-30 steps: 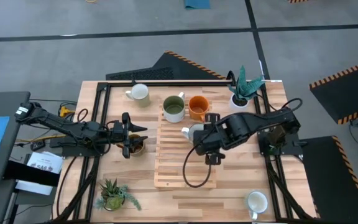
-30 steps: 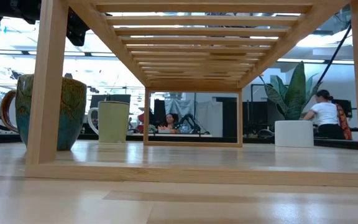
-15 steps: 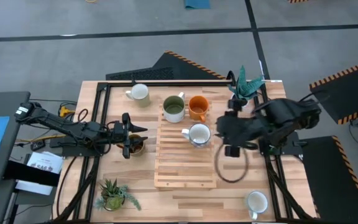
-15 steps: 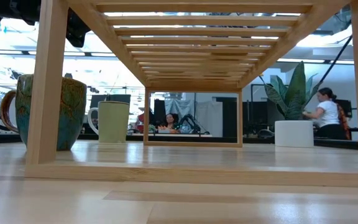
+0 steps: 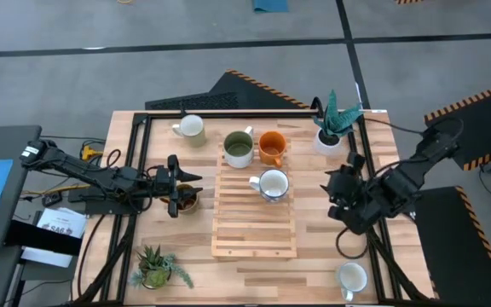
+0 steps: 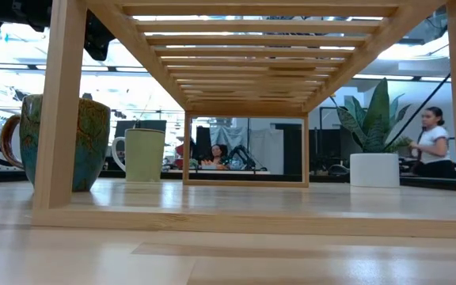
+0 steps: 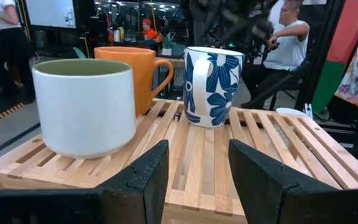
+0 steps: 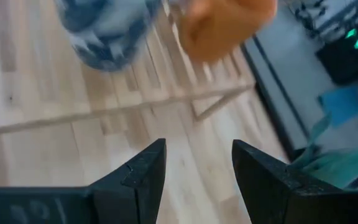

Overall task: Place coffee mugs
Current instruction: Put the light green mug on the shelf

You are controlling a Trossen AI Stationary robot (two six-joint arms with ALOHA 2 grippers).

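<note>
A slatted wooden rack (image 5: 254,223) stands mid-table. On its far part stand an olive-green mug (image 5: 238,148), an orange mug (image 5: 272,147) and a white mug with blue flowers (image 5: 273,183). A pale mug (image 5: 191,127) stands at the far left, a white mug (image 5: 351,276) at the near right. A dark brown mug (image 5: 187,201) stands on the table, partly under my left gripper (image 5: 186,185), which is open and empty (image 7: 197,180). My right gripper (image 5: 335,194) hangs open and empty (image 8: 197,180) right of the rack.
A white pot with a teal plant (image 5: 331,128) stands at the far right, a small spiky plant (image 5: 154,266) at the near left. Black frame rails run along both table sides. A person (image 6: 432,142) moves in the room behind.
My right gripper has drawn back from the blue-flowered mug toward the table's right edge and a little nearer. The mug, partly covered by the gripper before, now stands free and upright on the rack.
</note>
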